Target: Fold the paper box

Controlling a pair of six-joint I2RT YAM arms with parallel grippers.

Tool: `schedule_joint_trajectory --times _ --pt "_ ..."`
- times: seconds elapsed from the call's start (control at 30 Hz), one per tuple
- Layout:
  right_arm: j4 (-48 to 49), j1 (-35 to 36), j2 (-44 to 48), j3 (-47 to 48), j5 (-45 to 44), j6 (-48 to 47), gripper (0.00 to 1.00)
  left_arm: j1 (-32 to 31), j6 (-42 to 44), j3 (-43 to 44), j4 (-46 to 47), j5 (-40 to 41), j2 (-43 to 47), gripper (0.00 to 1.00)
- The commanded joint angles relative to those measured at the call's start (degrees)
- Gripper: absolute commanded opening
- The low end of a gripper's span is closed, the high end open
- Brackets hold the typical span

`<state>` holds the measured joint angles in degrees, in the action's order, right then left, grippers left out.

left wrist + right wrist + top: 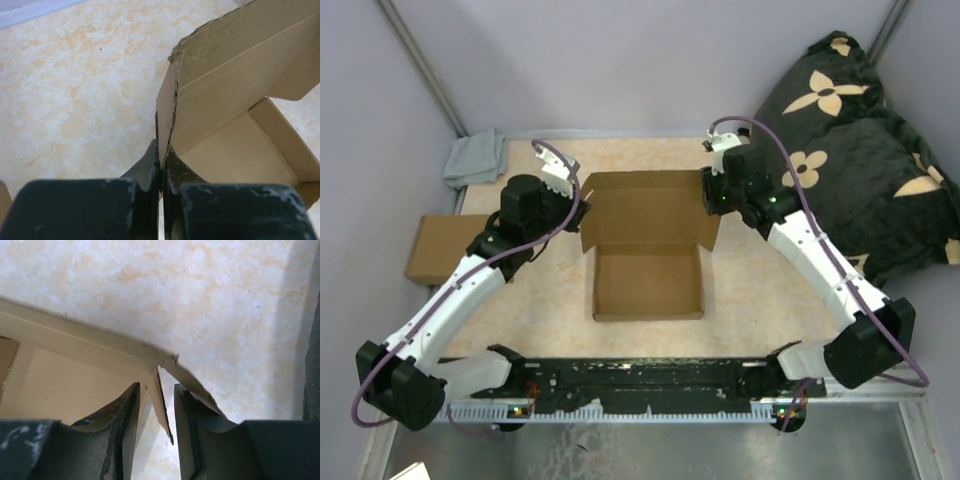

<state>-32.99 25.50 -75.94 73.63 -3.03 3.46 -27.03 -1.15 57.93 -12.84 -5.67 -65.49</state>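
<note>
On the mottled cream bench (760, 280) the paper box (648, 285) lies between the two pincers. It is plain brown card, with a shallow open tray nearer the arm bases than either pincer and a wide lid panel raised at the far side. The left pincer (161, 159) is closed tight on the lid's left side flap. The right pincer (157, 392) is slightly apart, straddling the right flap's thin edge; whether it touches the card is unclear. Both wrist views cut off most of the box.
</note>
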Motion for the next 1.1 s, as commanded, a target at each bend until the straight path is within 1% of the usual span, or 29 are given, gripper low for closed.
schedule_joint_trajectory --times 0.0,0.13,0.27,0.33,0.47,0.63,0.87,1.07 --pt "-4.9 0.1 -2.1 4.8 0.4 -0.7 0.33 -0.3 2.5 -2.7 8.1 -1.3 3.5 0.00" --pt "-7.0 0.0 -4.2 6.2 3.3 -0.4 0.26 -0.3 3.3 -4.4 9.9 -1.1 4.9 0.00" --pt "-8.4 0.1 -5.6 7.2 5.0 1.0 0.12 -0.2 2.4 -5.6 11.8 -1.3 5.4 0.00" --pt "-9.4 0.0 -6.7 8.3 5.5 2.2 0.08 -0.3 1.6 -5.7 12.2 -1.8 5.1 0.00" --pt "-10.2 0.0 -8.2 10.5 6.2 5.6 0.05 -0.3 -1.1 -5.7 13.2 -2.3 4.6 0.00" --pt "-7.3 0.1 -7.1 9.6 5.9 9.3 0.01 -0.4 -6.2 -5.6 14.7 -2.1 5.0 0.00" --pt "1.3 0.8 -2.0 6.1 -0.6 11.5 0.00 -0.4 -12.2 -5.0 17.1 0.3 3.1 0.00" --pt "7.3 2.9 -0.6 3.4 -5.5 11.9 0.00 -0.5 -17.8 -4.2 19.5 -0.6 -0.5 0.01"
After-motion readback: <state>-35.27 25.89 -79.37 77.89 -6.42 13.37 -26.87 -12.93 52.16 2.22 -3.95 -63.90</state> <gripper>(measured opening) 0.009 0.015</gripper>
